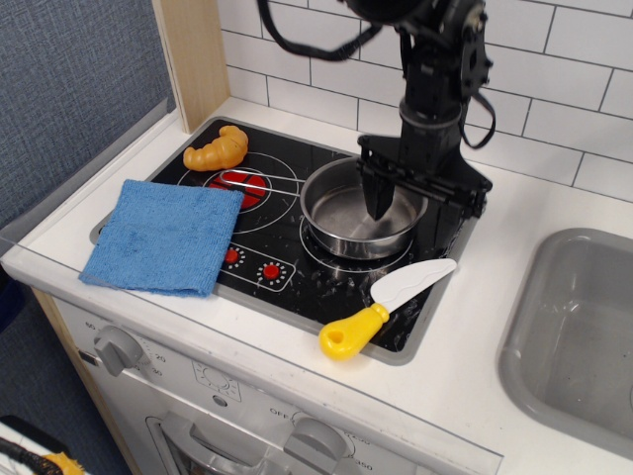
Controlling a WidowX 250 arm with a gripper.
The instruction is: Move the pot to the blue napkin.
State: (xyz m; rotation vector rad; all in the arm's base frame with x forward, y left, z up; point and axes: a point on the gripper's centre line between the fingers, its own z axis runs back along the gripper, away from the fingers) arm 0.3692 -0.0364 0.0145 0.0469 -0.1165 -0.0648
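Note:
The pot (351, 213) is a small shiny steel pot standing on the right burner of the black stovetop (287, 213). The blue napkin (163, 236) lies flat over the stovetop's front left corner, apart from the pot. My gripper (413, 208) is open and hangs over the pot's far right rim. One finger (381, 196) reaches down inside the pot, the other (450, 213) stands outside the rim to the right. The jaws straddle the rim without closing on it.
A yellow-handled toy knife (381, 309) lies in front of the pot near the stove's front edge. An orange croissant (218, 148) sits at the back left. A grey sink basin (584, 322) is at the right. A tiled wall stands behind.

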